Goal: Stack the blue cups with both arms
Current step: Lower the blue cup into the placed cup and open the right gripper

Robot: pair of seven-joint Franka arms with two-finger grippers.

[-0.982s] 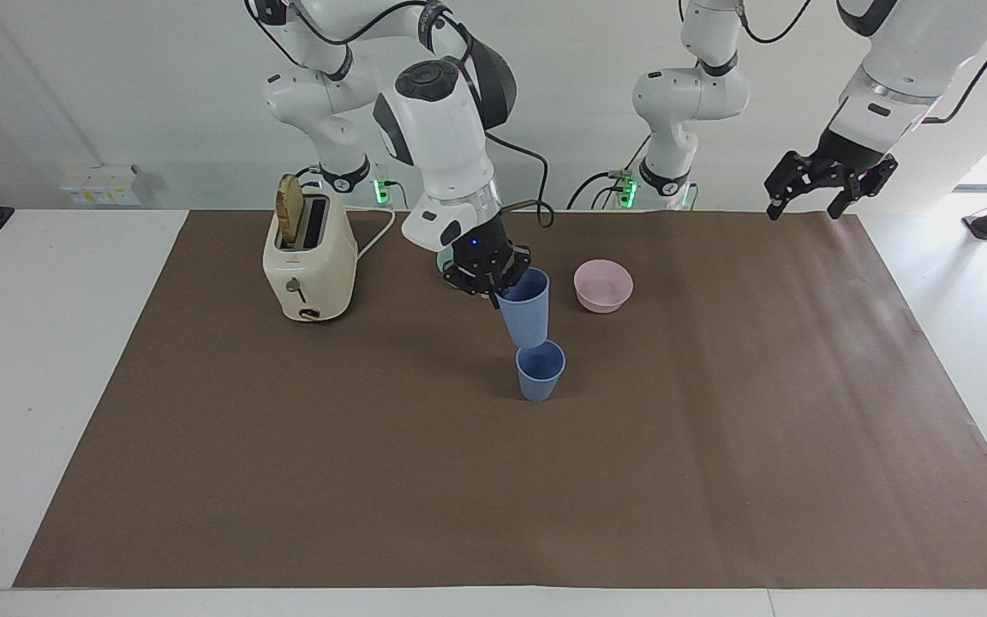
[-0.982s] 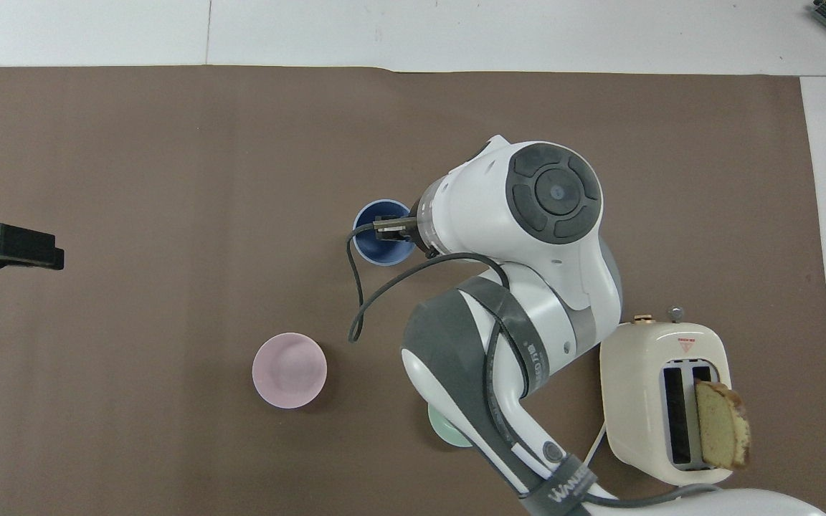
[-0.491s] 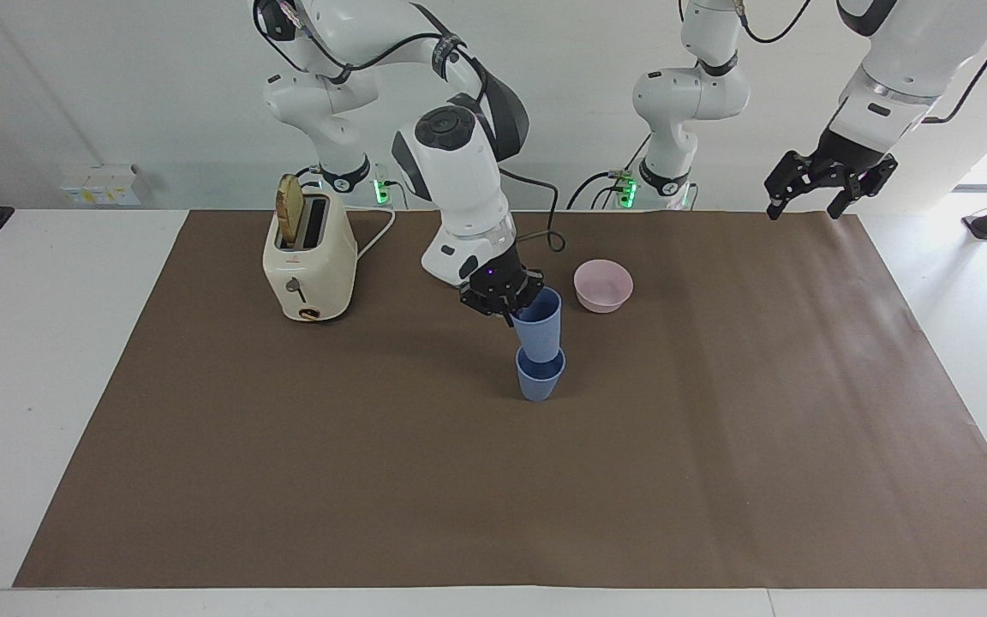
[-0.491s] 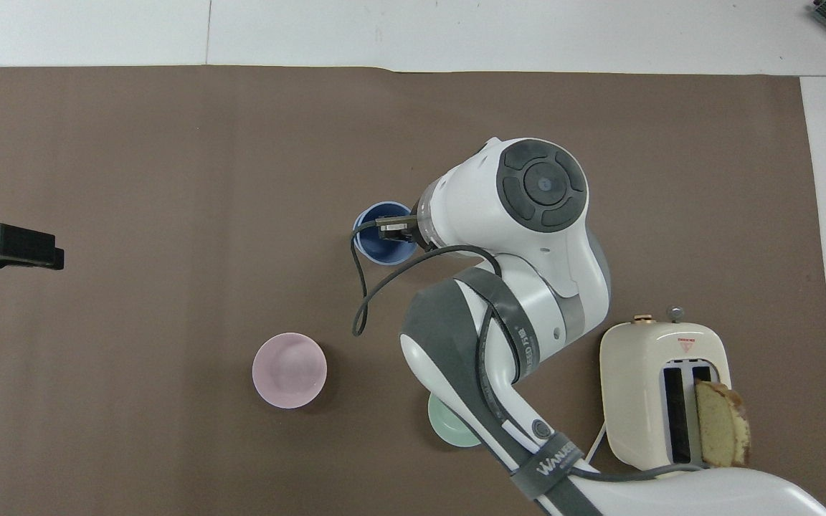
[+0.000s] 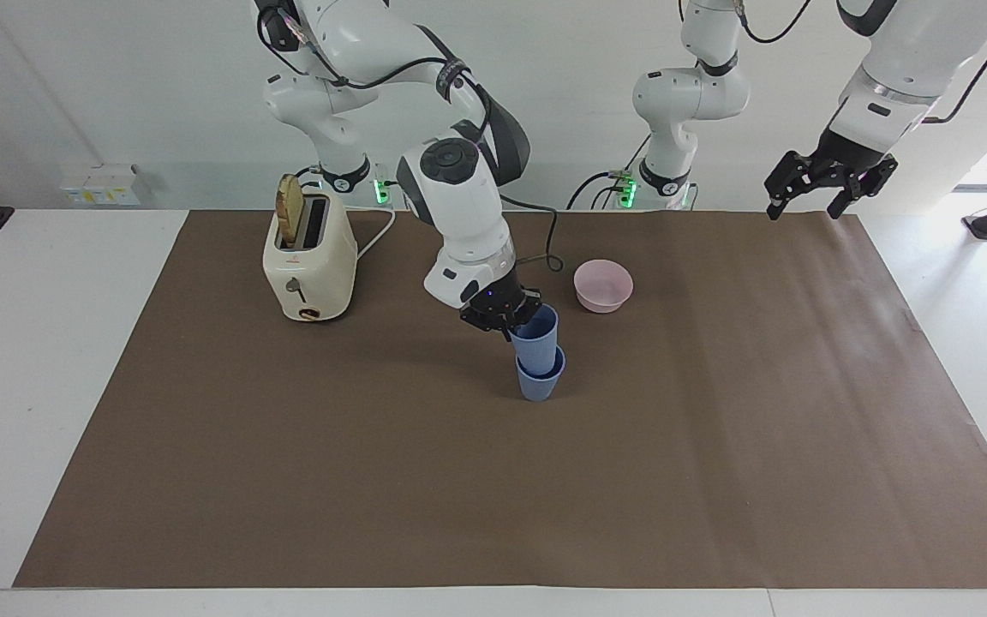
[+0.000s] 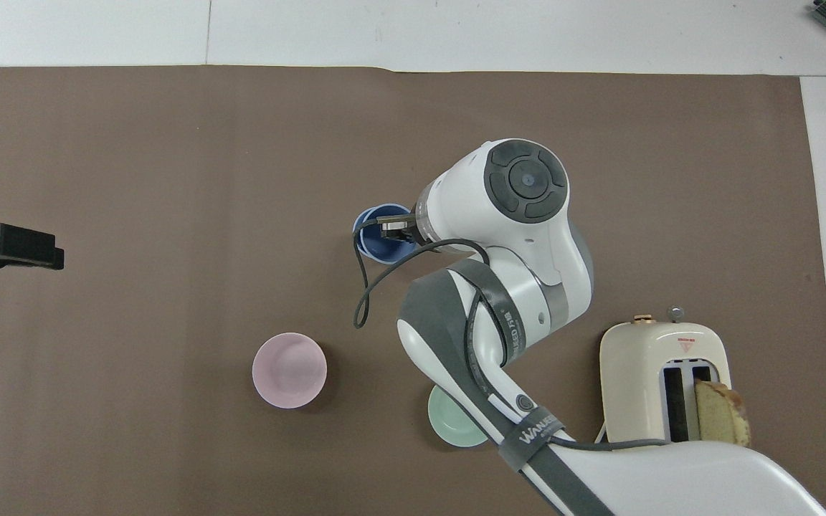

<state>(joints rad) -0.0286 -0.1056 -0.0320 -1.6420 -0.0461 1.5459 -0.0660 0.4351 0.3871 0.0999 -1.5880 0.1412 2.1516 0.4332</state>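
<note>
Right gripper (image 5: 502, 314) is clamping the upper cup (image 5: 536, 337), tilted and half-nested in the lower cup (image 5: 540, 379) near the pink bowl (image 5: 603, 285); risk: jamming, tipping; left gripper (image 5: 829, 182) is waiting, fingers spread.

We see even, bright, diffuse light with soft, faint shadows on the bench (image 5: 716, 446). Strong daylight washes out the floor at the left arm's end. Both views are sharp, with no glare on the brown mat (image 6: 133, 179).

Toaster (image 5: 309, 257), bread slice (image 5: 290, 210), 2 bowls (image 5: 603, 285)
</note>
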